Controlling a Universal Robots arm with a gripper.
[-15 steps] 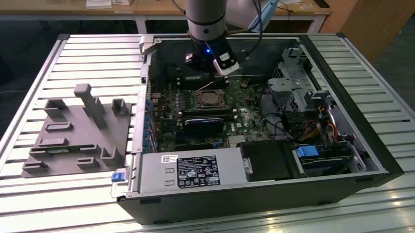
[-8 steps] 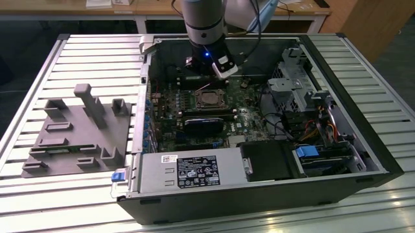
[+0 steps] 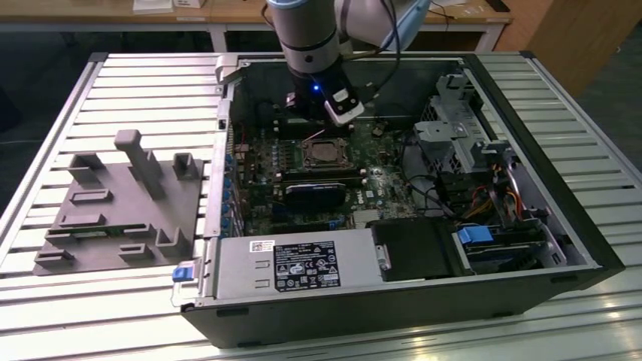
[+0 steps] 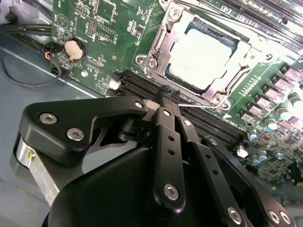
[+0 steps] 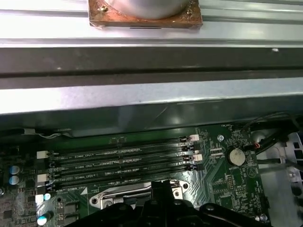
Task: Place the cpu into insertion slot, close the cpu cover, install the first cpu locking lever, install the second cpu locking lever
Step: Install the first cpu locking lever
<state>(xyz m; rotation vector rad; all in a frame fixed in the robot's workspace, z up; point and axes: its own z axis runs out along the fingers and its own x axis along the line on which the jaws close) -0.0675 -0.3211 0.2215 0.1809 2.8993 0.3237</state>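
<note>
At the very tip of the gripper (image 4: 164, 97), the two fingers (image 4: 161, 142) stood drawn together, with no gap to be seen between them in the second wrist view. Whether they pinched anything I could not tell, though a thin metal rod (image 4: 203, 107) ran out from right beside the tips. That rod slanted up from the socket's corner towards the tips, at an angle to the memory slots (image 4: 137, 85) over which the tips hung. Just past the rod lay the cpu (image 4: 203, 56), flat and dull silver, seated in the insertion slot (image 3: 308, 153). The cpu cover (image 4: 163, 47) was down around it, so that the chip showed through the square cut-out. The chip thus lay straight ahead of the fingertips, just beside them and not beneath them, with the tips at the frame's edge and the rod crossing in front. In the exterior view the gripper hung over the green motherboard (image 3: 381, 180) inside the open computer case (image 3: 401, 316), just on the far side of the socket. It was well apart from the grey fixture (image 3: 110, 210) on the slatted table (image 3: 150, 83) at the exterior view's left. By my judgement the seating and the cover were done, and the work stood at the levers.
</note>
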